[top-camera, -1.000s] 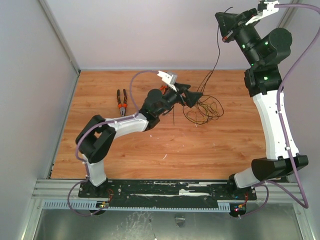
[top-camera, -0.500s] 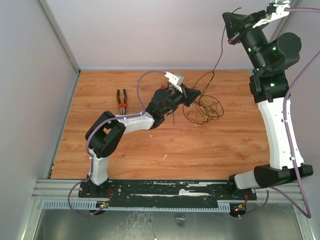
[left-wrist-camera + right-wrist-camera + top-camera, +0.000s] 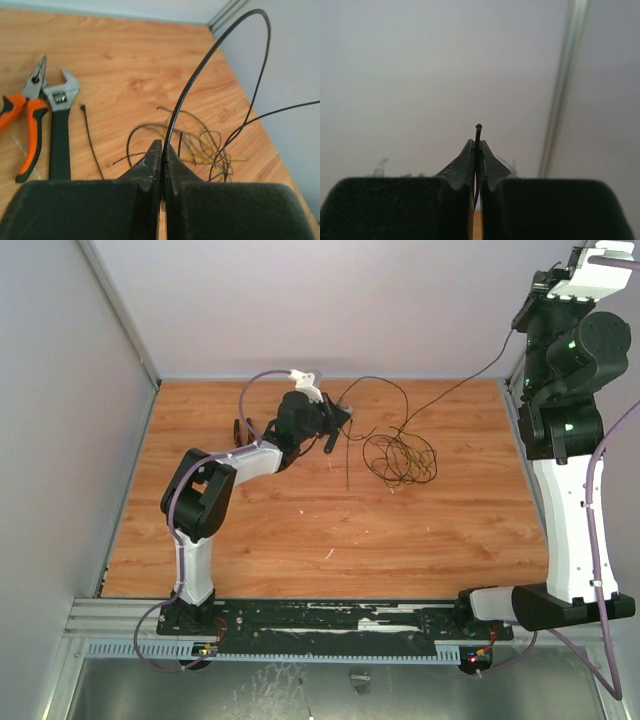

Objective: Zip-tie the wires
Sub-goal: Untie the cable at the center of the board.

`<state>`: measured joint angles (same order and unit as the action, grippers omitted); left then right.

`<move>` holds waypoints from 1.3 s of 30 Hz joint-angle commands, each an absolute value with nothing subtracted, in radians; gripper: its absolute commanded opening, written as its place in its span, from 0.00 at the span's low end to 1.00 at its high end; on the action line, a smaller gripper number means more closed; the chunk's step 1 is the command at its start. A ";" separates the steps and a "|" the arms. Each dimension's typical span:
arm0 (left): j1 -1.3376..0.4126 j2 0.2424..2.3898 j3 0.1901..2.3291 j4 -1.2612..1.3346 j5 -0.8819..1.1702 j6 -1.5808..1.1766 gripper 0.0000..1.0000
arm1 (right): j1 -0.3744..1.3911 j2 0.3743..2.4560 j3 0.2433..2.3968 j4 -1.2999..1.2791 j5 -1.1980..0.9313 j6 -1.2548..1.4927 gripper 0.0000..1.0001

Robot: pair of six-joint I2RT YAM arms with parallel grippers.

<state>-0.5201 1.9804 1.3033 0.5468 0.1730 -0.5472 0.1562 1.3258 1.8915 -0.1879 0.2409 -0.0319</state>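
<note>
Wood-grain tabletop (image 3: 300, 540) is carrying the wires (image 3: 401, 458), which are lying in a loose coil right of centre, with the zip tie (image 3: 347, 468) lying straight just left of them. Farther back, the left gripper (image 3: 162, 150) is pinching one strand of the wires between closed jaws, near the pliers (image 3: 29, 117) and wrench (image 3: 60, 125). Farthest, the right gripper (image 3: 476, 145) is clamping the wires' end high beside the wall (image 3: 420, 60).

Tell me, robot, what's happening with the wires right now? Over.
Left gripper shut on the wires. Right gripper shut on a wire end, up high. Zip tie lies loose on the table. Pliers and wrench lie aside.
</note>
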 commanded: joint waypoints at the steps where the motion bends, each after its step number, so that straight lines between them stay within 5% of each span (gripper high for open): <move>1: -0.508 2.020 1.324 0.405 0.121 -0.566 0.00 | 0.150 1.277 1.900 -0.213 0.516 -0.157 0.00; 10: -0.437 2.102 1.467 0.250 0.094 -0.564 0.00 | 0.149 1.215 1.817 -0.169 0.777 -0.303 0.00; 20: -0.436 1.957 1.701 0.243 0.302 -0.540 0.00 | 0.150 1.116 1.344 -0.299 0.413 0.074 0.00; 26: -0.485 1.912 1.882 0.183 0.365 -0.552 0.00 | 0.147 1.111 1.003 -0.164 0.253 0.196 0.00; 32: -0.526 1.885 1.944 0.206 0.393 -0.592 0.00 | 0.148 1.202 0.878 -0.114 0.185 0.265 0.00; 36: -0.545 1.888 1.951 0.206 0.393 -0.586 0.00 | 0.148 1.204 0.941 -0.156 0.157 0.245 0.32; 39: -0.550 1.896 1.957 0.208 0.391 -0.589 0.00 | 0.150 1.153 0.968 -0.121 0.075 0.237 0.66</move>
<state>-0.5453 1.8889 1.9373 0.2020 0.3737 -0.5785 0.1524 1.2236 0.8948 -0.2008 0.1806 0.2314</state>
